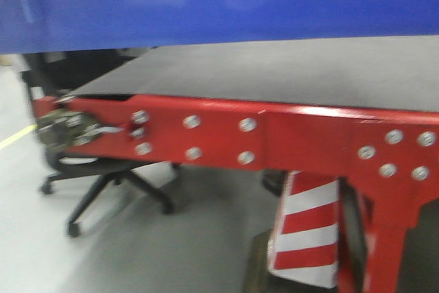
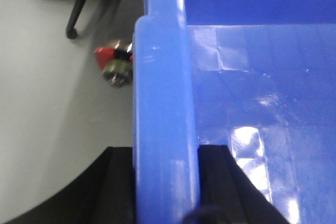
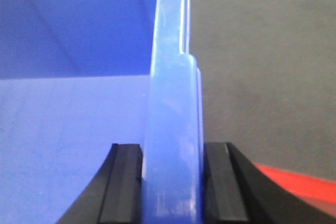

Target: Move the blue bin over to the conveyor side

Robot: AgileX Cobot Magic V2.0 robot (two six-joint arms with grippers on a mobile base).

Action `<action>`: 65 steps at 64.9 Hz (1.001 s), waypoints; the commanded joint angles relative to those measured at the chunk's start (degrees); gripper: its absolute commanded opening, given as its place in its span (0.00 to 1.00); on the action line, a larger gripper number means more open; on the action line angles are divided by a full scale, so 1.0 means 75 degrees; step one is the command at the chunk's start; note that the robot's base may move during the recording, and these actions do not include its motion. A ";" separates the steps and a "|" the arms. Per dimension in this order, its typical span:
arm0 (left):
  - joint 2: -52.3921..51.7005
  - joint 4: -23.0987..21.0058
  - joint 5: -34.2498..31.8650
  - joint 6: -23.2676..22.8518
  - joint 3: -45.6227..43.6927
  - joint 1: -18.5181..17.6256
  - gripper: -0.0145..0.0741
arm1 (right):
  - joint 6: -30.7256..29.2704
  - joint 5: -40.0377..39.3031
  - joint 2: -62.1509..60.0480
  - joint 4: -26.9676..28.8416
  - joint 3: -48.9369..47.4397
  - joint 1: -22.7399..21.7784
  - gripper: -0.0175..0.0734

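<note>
Grip: I am pinching the blue bin (image 1: pixel 219 1) by its thick rim, left gripper (image 2: pixel 167 182) and right gripper (image 3: pixel 172 182) each clamping one wall | Position: bin is hanging above the conveyor side (image 1: pixel 288 73) | Handling: I am judging it stiff, glossy, slip-prone, probably light.

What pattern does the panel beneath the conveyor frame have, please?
The panel has red and white stripes, clearest in the front-facing view.

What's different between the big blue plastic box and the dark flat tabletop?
The glossy blue plastic bin shines with reflections; the dark grey conveyor belt looks matte. The bin is clamped at its rim by the left gripper and right gripper; the belt lies flat on a red metal frame.
</note>
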 commanded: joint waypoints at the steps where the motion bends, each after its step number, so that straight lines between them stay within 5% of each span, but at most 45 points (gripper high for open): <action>1: -0.0170 0.0528 -0.0448 0.0020 -0.0111 -0.0028 0.14 | -0.0108 -0.0848 -0.0139 -0.0334 -0.0119 -0.0053 0.10; 65: -0.0170 0.0528 -0.0448 0.0020 -0.0111 -0.0028 0.14 | -0.0108 -0.0848 -0.0139 -0.0334 -0.0119 -0.0053 0.10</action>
